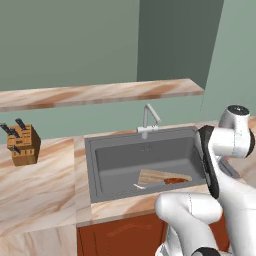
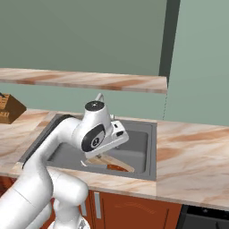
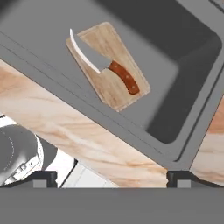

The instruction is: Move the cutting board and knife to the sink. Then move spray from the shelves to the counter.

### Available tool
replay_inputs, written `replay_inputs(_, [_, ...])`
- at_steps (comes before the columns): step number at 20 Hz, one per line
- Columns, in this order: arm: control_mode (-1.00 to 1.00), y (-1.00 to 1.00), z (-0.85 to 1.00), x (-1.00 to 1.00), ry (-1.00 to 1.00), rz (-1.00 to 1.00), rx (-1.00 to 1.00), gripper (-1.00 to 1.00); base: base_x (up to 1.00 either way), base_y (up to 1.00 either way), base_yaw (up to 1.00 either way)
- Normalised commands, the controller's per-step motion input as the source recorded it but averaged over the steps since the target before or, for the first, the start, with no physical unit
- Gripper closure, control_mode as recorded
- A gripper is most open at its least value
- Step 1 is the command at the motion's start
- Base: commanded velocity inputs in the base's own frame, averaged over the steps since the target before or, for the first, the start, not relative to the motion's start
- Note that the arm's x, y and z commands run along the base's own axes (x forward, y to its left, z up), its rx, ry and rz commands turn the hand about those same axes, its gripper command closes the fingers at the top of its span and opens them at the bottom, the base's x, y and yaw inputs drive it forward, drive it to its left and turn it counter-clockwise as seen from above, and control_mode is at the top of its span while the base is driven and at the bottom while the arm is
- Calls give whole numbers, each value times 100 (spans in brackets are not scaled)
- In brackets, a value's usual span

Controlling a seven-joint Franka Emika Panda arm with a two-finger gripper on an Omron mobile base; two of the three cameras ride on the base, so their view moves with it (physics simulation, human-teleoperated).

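The cutting board (image 1: pixel 152 175) (image 2: pixel 117 161) (image 3: pixel 110 49) lies flat in the grey sink (image 1: pixel 91 165) (image 2: pixel 152 154) (image 3: pixel 188 70), near its front wall. On top of the board rests the knife (image 1: pixel 173 180) (image 2: pixel 116 168) (image 3: pixel 117 73), blade pointing left in the left base view. My gripper (image 3: pixel 111 178) hangs above the sink's front edge, looking down at them, open and with nothing between its fingertips (image 3: pixel 43 177). The shelves (image 1: pixel 100 93) (image 2: pixel 85 79) run along the wall above the counter (image 1: pixel 40 185) (image 2: pixel 192 152). The spray is out of view.
A faucet (image 1: pixel 148 119) (image 2: pixel 99 97) rises behind the sink. A wooden knife block (image 1: pixel 23 145) (image 2: pixel 7 109) stands on the counter to the left. Reddish-brown cabinet doors (image 1: pixel 125 235) (image 2: pixel 134 212) sit below the counter edge, with a black oven (image 2: pixel 205 221) at the lower right.
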Motion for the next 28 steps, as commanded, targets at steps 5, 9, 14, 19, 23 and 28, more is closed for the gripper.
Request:
replay_inputs(5, [-100, 3, 79, -100, -12, -24, 7, -100, 0, 0, 0])
replay_inputs(9, [-100, 22, 83, -99, -12, -15, 14, -100, 0, 0, 0])
replay_inputs(14, [-100, 45, 96, -80, -11, -14, 8, -100, 0, 0, 0])
replay_inputs(19, [-100, 69, 95, -66, -6, -15, 3, -100, 0, 0, 0])
replay_inputs(23, [-100, 81, 76, -25, -6, -19, 0, -100, 0, 0, 0])
replay_inputs(28, [-100, 18, 76, -9, -1, -3, 16, -100, 0, 0, 0])
